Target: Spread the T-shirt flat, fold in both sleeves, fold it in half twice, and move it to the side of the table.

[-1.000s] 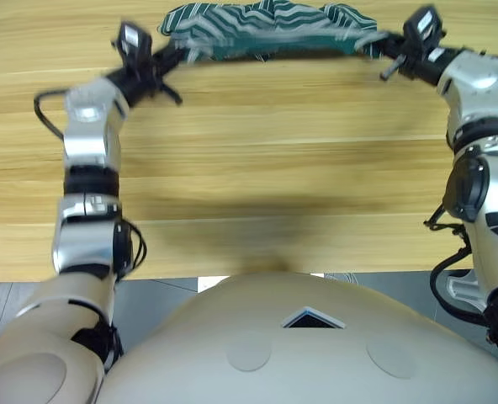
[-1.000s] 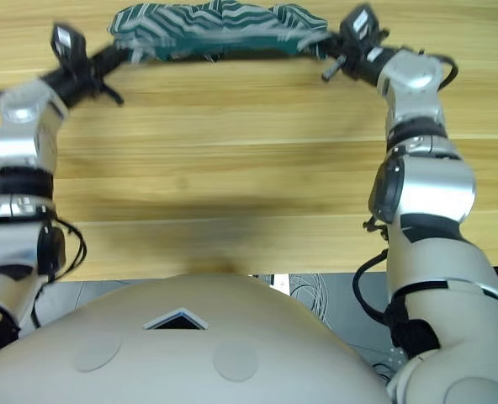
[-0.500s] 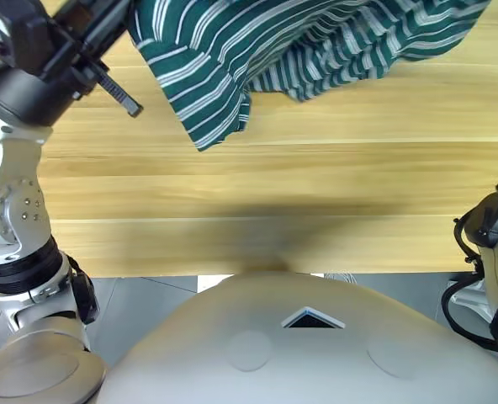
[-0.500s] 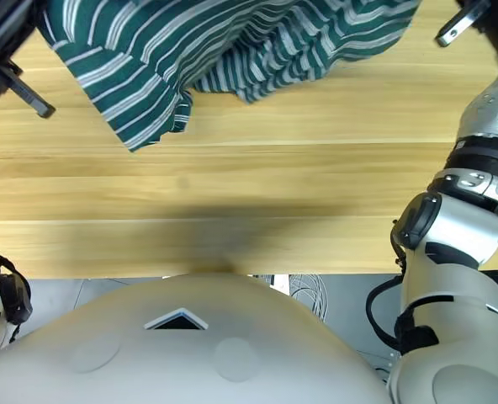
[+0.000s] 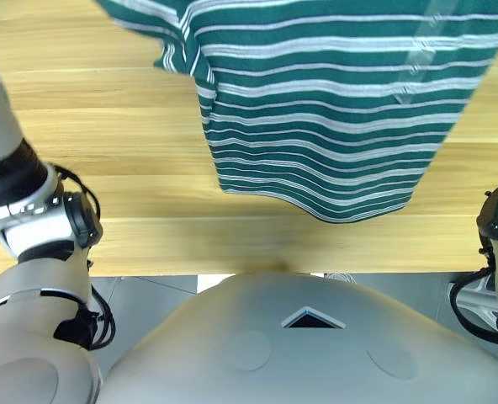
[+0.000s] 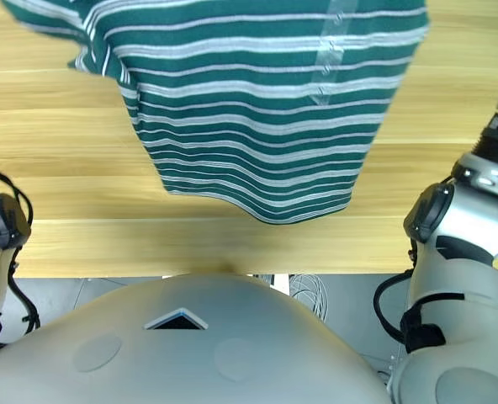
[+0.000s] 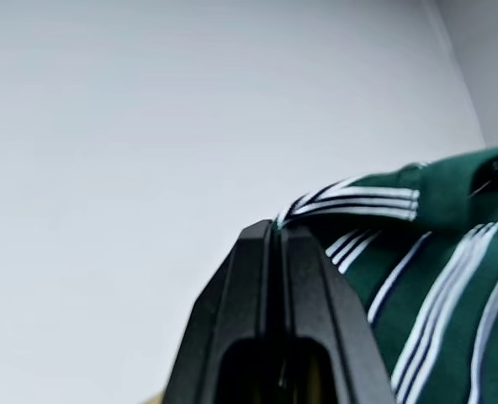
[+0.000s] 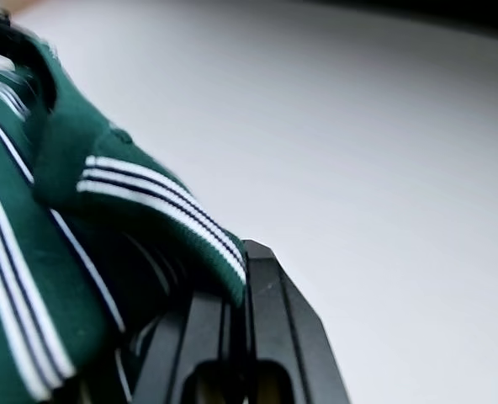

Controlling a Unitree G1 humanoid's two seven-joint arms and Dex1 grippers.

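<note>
The green T-shirt point(image 5: 333, 109) with white stripes hangs in the air over the wooden table point(image 5: 106, 227), its hem dangling near the table's front edge and one sleeve point(image 5: 177, 55) drooping at the left. Both arms are raised above the head views. In the left wrist view my left gripper point(image 7: 278, 240) is shut on a striped edge of the T-shirt point(image 7: 426, 244). In the right wrist view my right gripper point(image 8: 245, 269) is shut on another striped edge of the T-shirt point(image 8: 106, 202). The top of the garment is cut off by the upper frame edge.
Bare wood lies under and around the hanging shirt. The table's front edge point(image 5: 148, 273) runs just ahead of my torso, with grey floor below it. A pale wall or ceiling point(image 7: 148, 126) fills the wrist views' background.
Both arms have lifted the shirt from a bunched heap at the table's far side; it has unfurled and now hangs full length, its hem much nearer the front edge.
</note>
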